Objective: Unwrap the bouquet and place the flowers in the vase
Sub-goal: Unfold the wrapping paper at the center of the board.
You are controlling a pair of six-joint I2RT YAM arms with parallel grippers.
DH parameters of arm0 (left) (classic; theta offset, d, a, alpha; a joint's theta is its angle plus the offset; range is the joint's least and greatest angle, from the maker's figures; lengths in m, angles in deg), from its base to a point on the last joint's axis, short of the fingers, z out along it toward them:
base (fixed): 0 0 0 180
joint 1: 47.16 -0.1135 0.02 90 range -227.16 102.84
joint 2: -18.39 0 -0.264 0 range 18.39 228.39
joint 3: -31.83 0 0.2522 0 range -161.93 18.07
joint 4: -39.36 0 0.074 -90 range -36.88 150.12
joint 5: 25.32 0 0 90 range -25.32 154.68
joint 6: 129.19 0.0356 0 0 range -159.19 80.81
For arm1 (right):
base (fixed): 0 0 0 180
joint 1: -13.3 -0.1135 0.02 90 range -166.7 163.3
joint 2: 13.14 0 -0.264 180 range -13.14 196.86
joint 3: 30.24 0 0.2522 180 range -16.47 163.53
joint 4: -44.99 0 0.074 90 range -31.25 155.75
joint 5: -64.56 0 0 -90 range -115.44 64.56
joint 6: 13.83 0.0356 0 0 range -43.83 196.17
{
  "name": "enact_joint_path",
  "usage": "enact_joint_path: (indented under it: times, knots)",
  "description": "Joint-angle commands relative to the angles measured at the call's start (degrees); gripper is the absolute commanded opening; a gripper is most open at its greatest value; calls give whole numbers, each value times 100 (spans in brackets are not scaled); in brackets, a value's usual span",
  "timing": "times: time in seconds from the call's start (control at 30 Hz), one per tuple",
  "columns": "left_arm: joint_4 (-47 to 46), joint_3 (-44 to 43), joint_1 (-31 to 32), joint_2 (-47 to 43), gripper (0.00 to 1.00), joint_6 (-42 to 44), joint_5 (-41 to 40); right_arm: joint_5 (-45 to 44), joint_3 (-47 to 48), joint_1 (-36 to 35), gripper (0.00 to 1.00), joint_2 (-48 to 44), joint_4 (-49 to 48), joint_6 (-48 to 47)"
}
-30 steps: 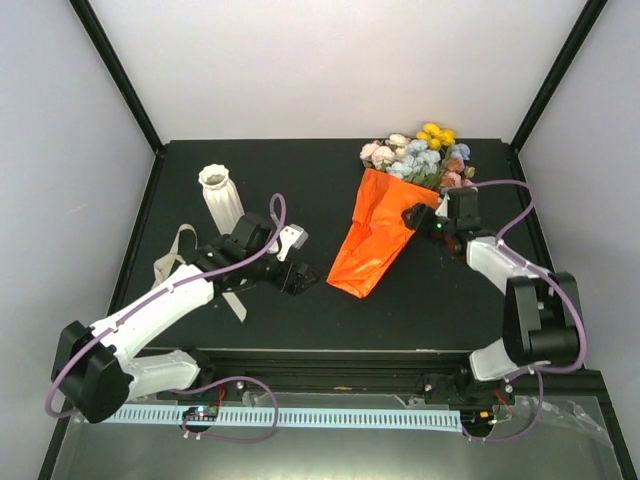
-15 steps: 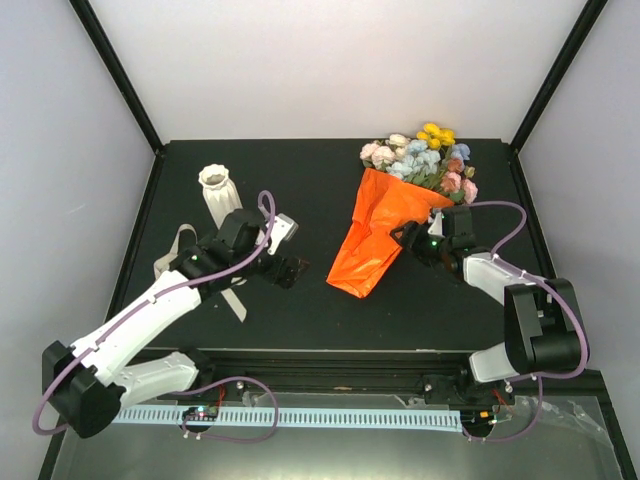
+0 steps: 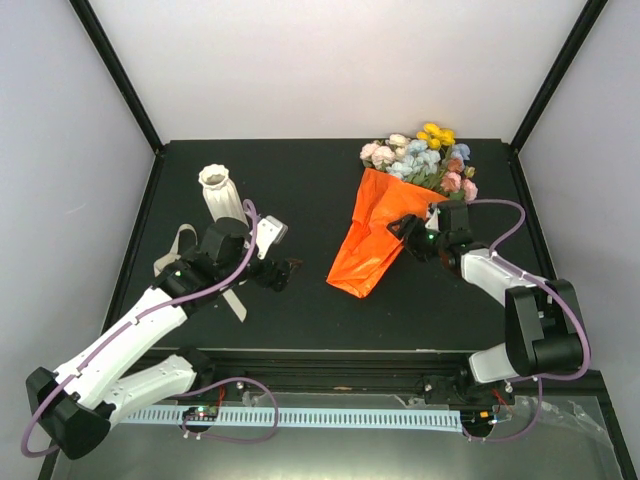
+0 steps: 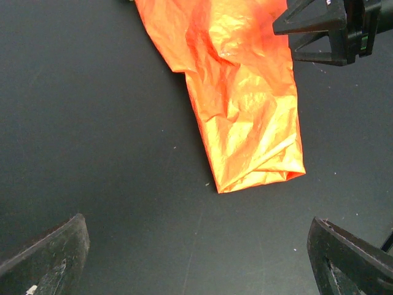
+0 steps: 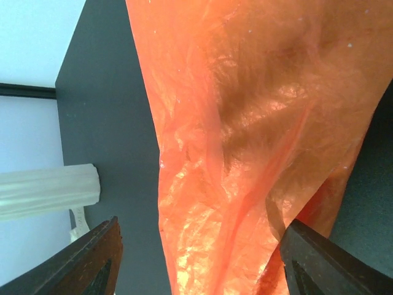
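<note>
The bouquet lies on the black table, its orange paper (image 3: pixel 372 238) tapering toward the front and the flowers (image 3: pixel 420 155) fanning out at the back. In the right wrist view the orange paper (image 5: pixel 258 123) fills the space ahead. My right gripper (image 3: pixel 408 230) is open at the wrap's right edge, and the paper lies between its two fingers (image 5: pixel 92 258). My left gripper (image 3: pixel 281 272) is open wide and empty, well above bare table left of the paper's narrow end (image 4: pixel 258 172). The ribbed off-white vase (image 3: pixel 222 195) stands at the back left, behind the left arm.
A cream ribbon (image 3: pixel 180 252) lies on the table under the left arm, near the vase. The table's black frame posts rise at both back corners. The vase's base (image 5: pixel 49 190) shows at the left of the right wrist view.
My left gripper has drawn back to the left, away from the paper, and its jaws have widened. My right gripper has slid left and lower onto the wrap's right edge.
</note>
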Motion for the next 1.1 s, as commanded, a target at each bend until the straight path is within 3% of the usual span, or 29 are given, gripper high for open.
enact_joint_path:
  times: [0.0,0.17,0.4,0.83,1.07]
  knots:
    - [-87,-20,23,-73,99,91,-77,-104,-92,-44,72,105,-408,559]
    - [-104,-12,24,-127,99,107,-81,106,-86,-125,72,167,-1192,713]
    - [-125,-2,30,-88,99,65,-287,416,569,-538,69,422,-1526,301]
    - [-101,49,30,-164,99,183,-238,348,2544,-1648,69,1910,-1279,6]
    - [-106,38,29,-138,97,223,-208,544,3074,-1710,72,1976,-210,-733]
